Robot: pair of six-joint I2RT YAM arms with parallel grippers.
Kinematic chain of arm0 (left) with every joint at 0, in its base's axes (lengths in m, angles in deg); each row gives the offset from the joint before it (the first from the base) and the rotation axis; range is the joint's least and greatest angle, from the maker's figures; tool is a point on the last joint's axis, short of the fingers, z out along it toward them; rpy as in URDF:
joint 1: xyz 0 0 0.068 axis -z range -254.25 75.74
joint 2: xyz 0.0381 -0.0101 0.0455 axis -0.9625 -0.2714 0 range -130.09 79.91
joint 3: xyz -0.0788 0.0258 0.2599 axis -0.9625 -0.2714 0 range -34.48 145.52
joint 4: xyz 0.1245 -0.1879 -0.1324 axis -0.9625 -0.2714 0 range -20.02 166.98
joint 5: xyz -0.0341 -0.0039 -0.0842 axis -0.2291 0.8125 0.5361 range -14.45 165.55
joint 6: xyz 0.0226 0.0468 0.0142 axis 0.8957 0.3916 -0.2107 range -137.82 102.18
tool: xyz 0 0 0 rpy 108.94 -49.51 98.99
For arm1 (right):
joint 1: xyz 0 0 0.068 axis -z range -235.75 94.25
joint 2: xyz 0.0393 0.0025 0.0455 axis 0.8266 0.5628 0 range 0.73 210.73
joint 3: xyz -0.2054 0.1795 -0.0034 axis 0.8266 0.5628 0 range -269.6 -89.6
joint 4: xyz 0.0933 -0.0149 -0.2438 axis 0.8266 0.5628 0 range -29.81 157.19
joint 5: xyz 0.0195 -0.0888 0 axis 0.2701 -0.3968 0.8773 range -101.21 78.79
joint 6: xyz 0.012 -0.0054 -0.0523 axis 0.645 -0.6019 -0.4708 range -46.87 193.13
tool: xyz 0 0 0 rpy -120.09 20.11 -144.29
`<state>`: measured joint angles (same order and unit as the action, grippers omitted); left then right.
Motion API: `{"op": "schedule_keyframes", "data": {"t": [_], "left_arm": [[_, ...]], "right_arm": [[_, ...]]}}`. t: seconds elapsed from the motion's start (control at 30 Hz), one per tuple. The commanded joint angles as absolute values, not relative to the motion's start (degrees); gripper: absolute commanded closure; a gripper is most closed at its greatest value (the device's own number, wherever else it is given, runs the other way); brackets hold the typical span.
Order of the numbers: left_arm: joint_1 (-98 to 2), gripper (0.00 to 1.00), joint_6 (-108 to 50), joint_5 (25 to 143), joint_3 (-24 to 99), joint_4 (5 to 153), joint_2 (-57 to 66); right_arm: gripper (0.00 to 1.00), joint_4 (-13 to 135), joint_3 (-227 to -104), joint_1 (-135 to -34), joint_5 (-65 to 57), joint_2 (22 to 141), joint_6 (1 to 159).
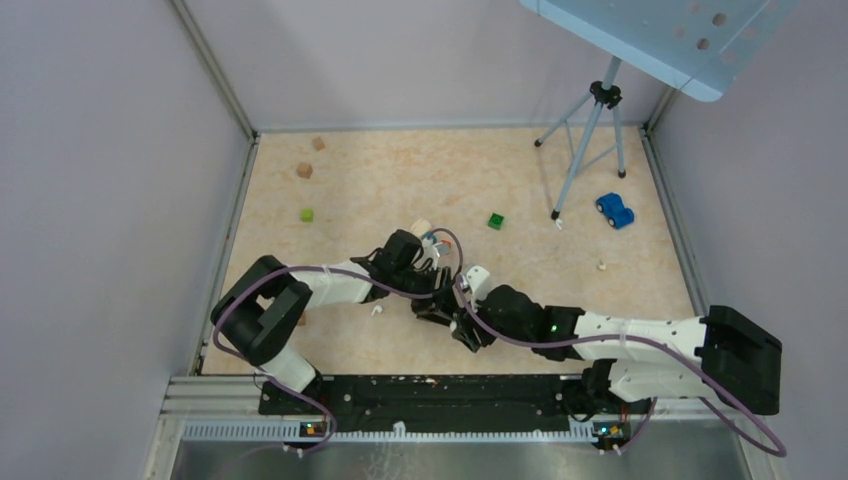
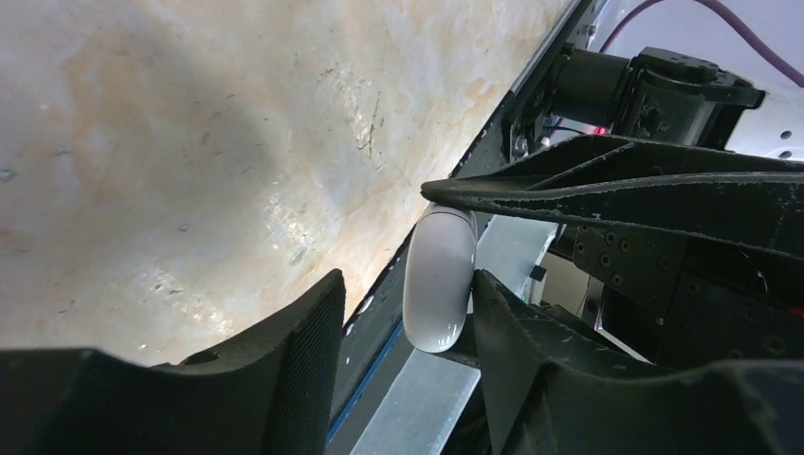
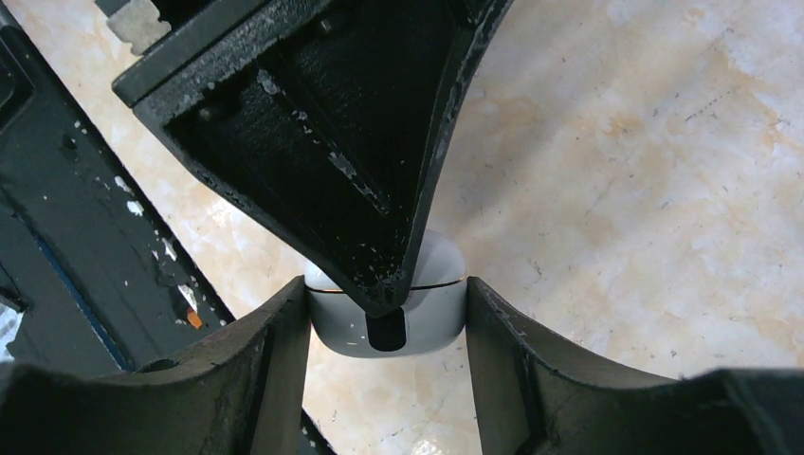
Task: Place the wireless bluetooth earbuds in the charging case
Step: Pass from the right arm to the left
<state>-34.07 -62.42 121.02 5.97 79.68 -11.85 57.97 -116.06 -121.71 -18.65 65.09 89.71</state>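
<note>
No readable text, labels, brands or numbers appear in any view.

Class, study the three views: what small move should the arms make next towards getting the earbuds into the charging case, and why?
Probably lever the lid up with one finger of the left pincer. The charging case sits clamped in the right pincer, its seam looks shut, and that finger's tip rests at the seam.

I see the charging case is smooth, shiny plastic. The pads of my right gripper look black, dull and rough. The table looks scratched.
</note>
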Motion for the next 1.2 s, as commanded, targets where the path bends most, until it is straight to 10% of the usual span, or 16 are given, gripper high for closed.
{"op": "schedule_keyframes", "data": {"t": [0.0,0.57,0.83,1.17], "left_arm": [[-32.89,0.46,-61.20,120.73,7.96,81.95,-13.06],[-31.80,0.78,-62.87,121.45,6.41,82.76,-11.59],[-31.80,0.94,-58.92,116.33,7.92,75.68,-10.76],[-31.87,0.99,-56.61,111.84,9.90,71.77,-9.08]], "right_arm": [[0.61,58.03,-119.60,-122.55,-18.45,63.00,89.31],[0.56,57.81,-118.88,-122.62,-19.98,62.82,90.29],[0.20,58.94,-118.87,-122.55,-22.36,63.43,92.00],[0.16,64.68,-120.54,-122.66,-23.50,60.00,97.24]]}}
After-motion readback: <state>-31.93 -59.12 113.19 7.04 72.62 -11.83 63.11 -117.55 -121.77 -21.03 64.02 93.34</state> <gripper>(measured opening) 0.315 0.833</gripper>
